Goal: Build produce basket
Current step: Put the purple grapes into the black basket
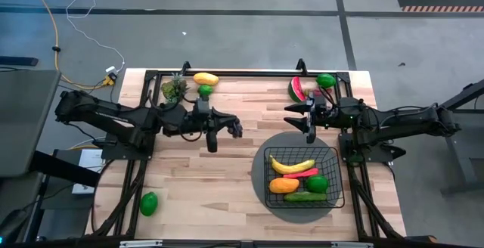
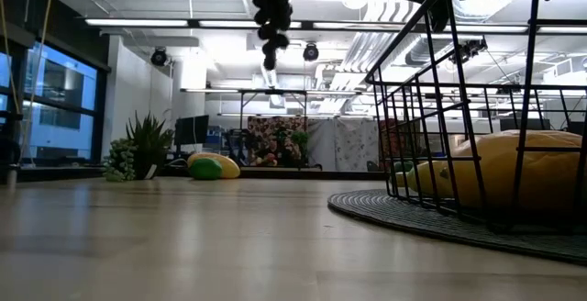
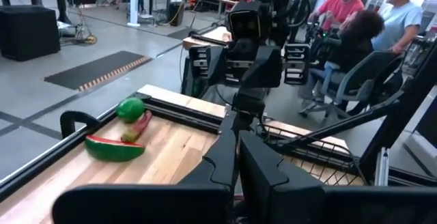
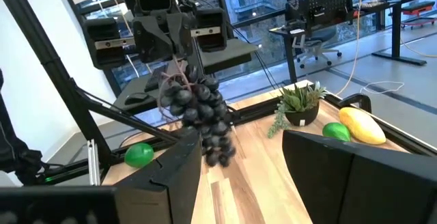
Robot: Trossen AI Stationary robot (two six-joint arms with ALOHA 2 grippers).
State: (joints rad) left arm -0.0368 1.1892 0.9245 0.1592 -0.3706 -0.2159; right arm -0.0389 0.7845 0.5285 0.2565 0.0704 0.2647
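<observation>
While the grapes (image 4: 198, 111) are gripped aloft by the left tool (image 1: 227, 131), the half-open right tool (image 1: 306, 119) grasps nothing; carriage to the basket (image 1: 337, 174) is required next.

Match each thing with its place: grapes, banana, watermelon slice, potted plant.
Things:
1 grapes
2 banana
3 watermelon slice
4 potted plant

Places:
A in the basket
B far edge of the table, right side
C hanging from the shut left gripper
D far edge, left side

Pairs: 1-C, 2-A, 3-B, 4-D
</observation>
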